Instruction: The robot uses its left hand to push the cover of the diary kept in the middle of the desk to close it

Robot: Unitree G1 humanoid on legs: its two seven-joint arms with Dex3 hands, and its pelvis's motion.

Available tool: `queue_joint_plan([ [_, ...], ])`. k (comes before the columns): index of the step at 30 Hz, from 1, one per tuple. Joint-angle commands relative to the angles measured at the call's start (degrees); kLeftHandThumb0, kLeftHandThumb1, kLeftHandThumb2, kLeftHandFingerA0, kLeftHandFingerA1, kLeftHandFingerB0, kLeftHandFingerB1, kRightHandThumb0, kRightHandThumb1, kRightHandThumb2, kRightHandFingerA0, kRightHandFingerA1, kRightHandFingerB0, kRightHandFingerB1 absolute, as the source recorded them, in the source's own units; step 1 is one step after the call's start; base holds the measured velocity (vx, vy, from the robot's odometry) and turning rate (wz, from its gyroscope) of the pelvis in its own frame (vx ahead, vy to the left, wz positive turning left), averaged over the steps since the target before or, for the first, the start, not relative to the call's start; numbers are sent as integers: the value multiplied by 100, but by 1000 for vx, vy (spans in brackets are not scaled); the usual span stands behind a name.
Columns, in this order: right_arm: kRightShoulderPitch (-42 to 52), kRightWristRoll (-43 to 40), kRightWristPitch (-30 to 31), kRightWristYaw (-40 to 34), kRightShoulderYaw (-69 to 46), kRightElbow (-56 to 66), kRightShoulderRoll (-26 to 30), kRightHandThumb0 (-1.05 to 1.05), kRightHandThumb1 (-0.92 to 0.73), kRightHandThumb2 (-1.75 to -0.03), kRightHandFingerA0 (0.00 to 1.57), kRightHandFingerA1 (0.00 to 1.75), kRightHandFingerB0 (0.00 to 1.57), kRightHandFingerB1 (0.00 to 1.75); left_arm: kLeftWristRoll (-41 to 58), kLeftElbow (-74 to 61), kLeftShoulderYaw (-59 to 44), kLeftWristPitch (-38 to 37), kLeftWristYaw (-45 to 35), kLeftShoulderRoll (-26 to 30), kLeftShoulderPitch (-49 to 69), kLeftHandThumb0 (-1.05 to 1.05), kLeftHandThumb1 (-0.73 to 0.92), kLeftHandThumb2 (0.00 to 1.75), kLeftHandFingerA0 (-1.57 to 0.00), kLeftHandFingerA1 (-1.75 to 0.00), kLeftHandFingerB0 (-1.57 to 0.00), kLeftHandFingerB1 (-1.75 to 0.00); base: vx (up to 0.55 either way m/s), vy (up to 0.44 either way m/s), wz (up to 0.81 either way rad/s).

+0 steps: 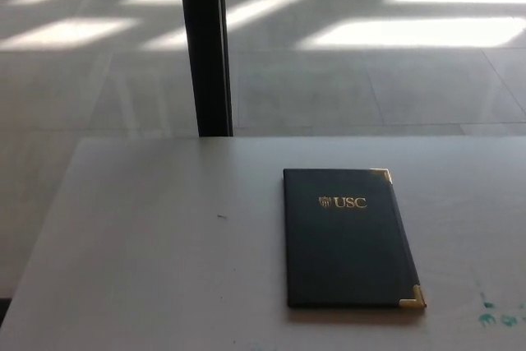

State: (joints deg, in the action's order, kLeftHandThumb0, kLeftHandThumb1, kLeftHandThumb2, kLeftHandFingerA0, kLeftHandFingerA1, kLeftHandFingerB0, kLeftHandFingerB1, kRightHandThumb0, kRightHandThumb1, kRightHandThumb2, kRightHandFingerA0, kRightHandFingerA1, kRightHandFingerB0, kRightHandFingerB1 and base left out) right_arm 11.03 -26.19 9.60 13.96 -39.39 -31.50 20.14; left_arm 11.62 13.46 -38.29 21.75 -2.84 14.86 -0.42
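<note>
A: Head view. We log the diary (349,237) closed, flat on the desk (156,269), right of frame centre. Dark cover, gold "USC" lettering (343,201) near its top, gold corners on the right edge.

B: Hands? We see neither one, so spread or pressed together cannot be told. Black post (207,45) upper left; green marks (498,315) lower right.

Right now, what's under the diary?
The closed diary lies flat on the white desk. Only desk shows around it; anything beneath the cover is hidden.
</note>
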Motion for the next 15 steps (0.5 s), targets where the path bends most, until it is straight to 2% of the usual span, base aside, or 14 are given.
queue_joint_plan([
  [1,76,-52,-37,-38,-92,36,93,-92,-84,-65,79,79,70,65,-65,758,66,-512,261,-41,117,-69,91,67,-42,-48,-38,-44,0,0,0],
  [3,90,-60,-66,-3,-90,9,82,-91,-83,-66,74,77,69,63,-49,1003,143,-534,234,-10,124,-69,91,67,-41,-48,-38,-45,0,0,0],
  [5,61,-67,-98,54,-75,-58,84,-90,-84,-66,74,77,67,63,-58,1325,265,-638,169,51,61,-69,92,67,-40,-48,-36,-44,0,0,0],
  [7,55,-63,-42,-43,-82,-8,66,-91,-84,-66,82,76,73,63,-163,1525,467,-657,170,100,49,-71,91,67,-43,-46,-37,-43,0,0,0],
  [15,121,-83,-59,-5,-102,-10,41,-91,-83,-66,77,77,69,64,-235,1885,890,-726,143,217,99,-70,91,67,-44,-47,-39,-43,0,0,0],
])
